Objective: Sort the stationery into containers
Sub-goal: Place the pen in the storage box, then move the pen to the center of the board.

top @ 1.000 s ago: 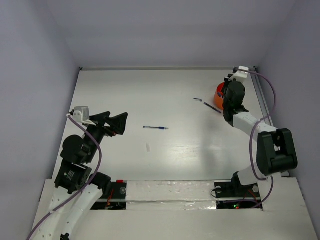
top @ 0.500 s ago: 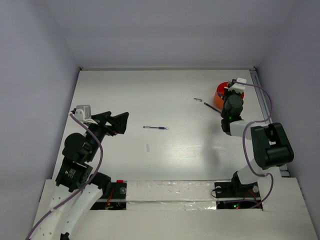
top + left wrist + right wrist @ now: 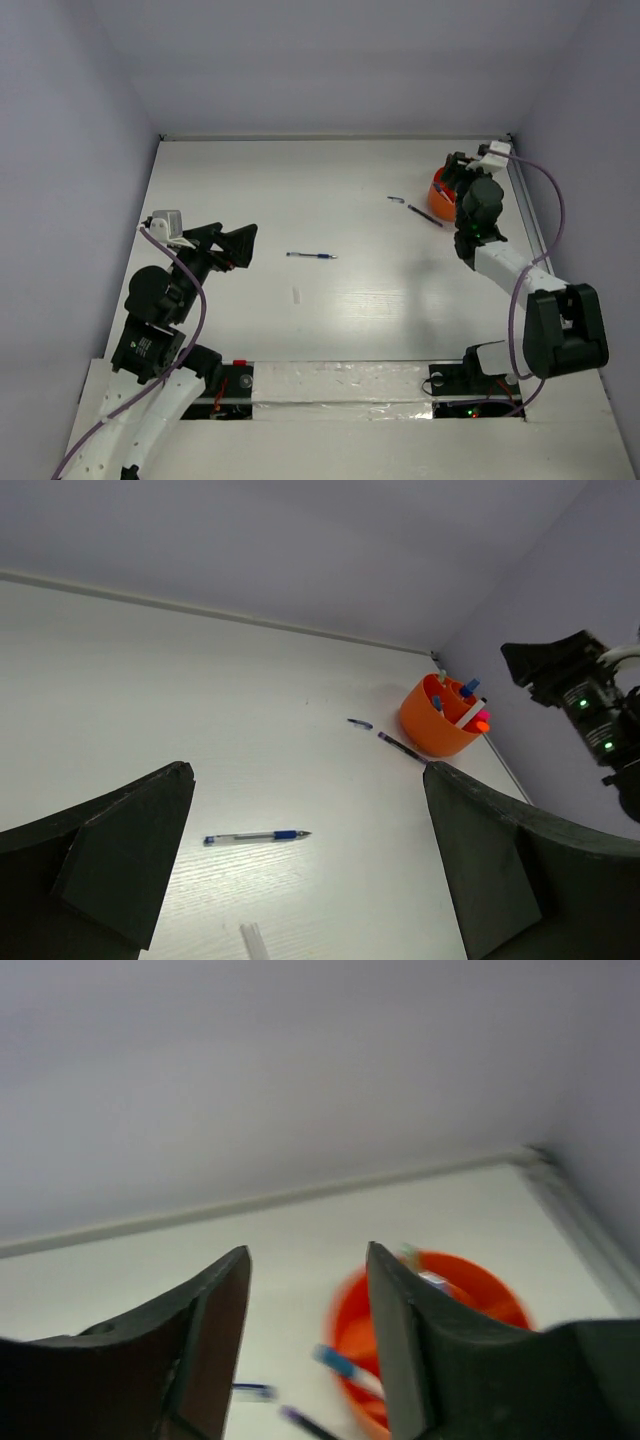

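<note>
The orange cup (image 3: 440, 192) stands at the far right and holds several pens and markers; it also shows in the left wrist view (image 3: 438, 720) and the right wrist view (image 3: 440, 1325). A blue pen (image 3: 311, 256) lies mid-table, also seen in the left wrist view (image 3: 257, 836). A dark pen (image 3: 425, 215) and a small blue piece (image 3: 396, 199) lie just left of the cup. My right gripper (image 3: 452, 172) hovers at the cup, open and empty (image 3: 308, 1260). My left gripper (image 3: 228, 246) is open and empty at the left (image 3: 308, 780).
A small clear piece (image 3: 296, 295) lies on the white table near the blue pen, also in the left wrist view (image 3: 253, 942). Walls enclose the table at the back and both sides. A metal rail (image 3: 528, 215) runs along the right edge.
My right arm has swung: its forearm and elbow moved right and the wrist shifted toward the back right beside the cup. The left arm and the loose items have not moved.
</note>
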